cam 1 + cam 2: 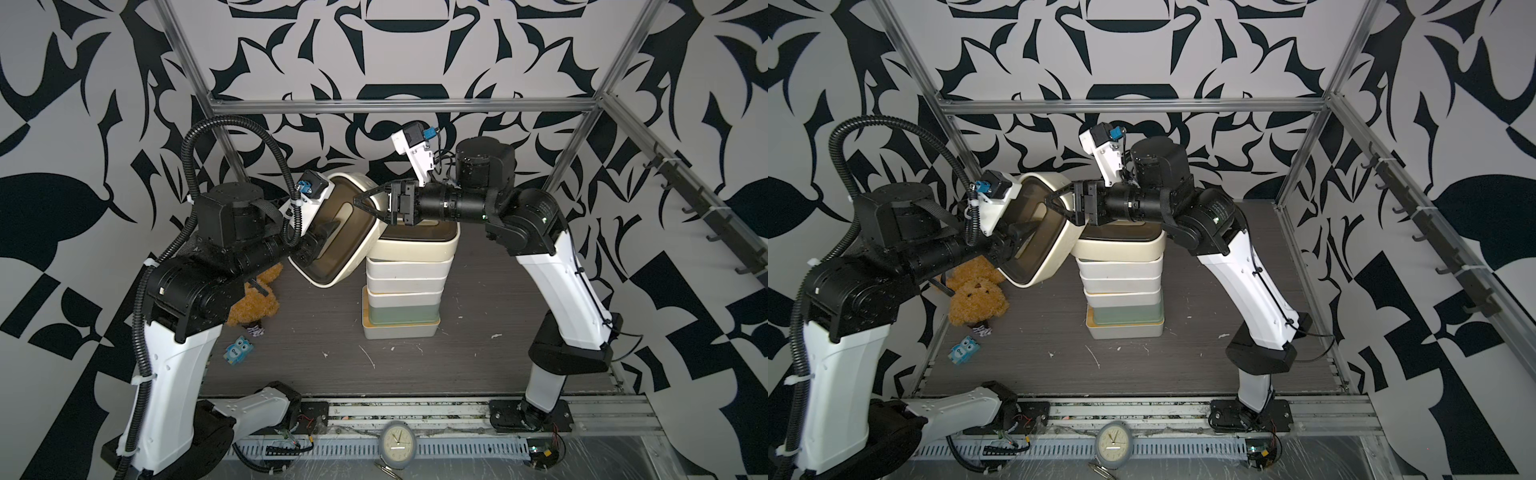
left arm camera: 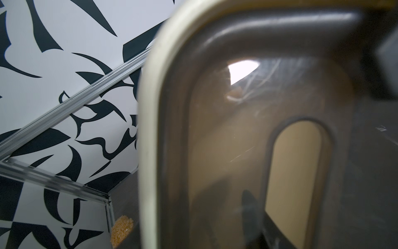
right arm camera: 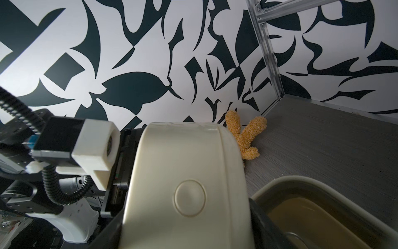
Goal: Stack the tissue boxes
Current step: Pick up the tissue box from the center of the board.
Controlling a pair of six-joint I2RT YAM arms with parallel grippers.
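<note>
Left gripper (image 1: 328,229) is about half open, pinching the dark lid of the cream tissue box (image 1: 333,261) at the slot. One finger (image 2: 249,208) shows through the tinted lid beside the slot in the left wrist view. The box hangs off the table (image 1: 478,332), tipped steeply on edge, lid facing the left arm, close beside the top of the stack (image 1: 403,291). Contact with the stack: can't tell.

Right gripper (image 1: 358,202) is at the far upper end of the same box. Its jaws are part-way open, and the box's cream underside (image 3: 183,161) fills the space between them in the right wrist view. Can't tell if the pads press on it.

The stack stands mid-table: bamboo-lidded box (image 1: 399,333) at the bottom, mint box (image 1: 399,314) on it, white boxes above, second cream box (image 1: 411,248) on top. Plush bunny (image 1: 253,303) lies under the left arm.
</note>
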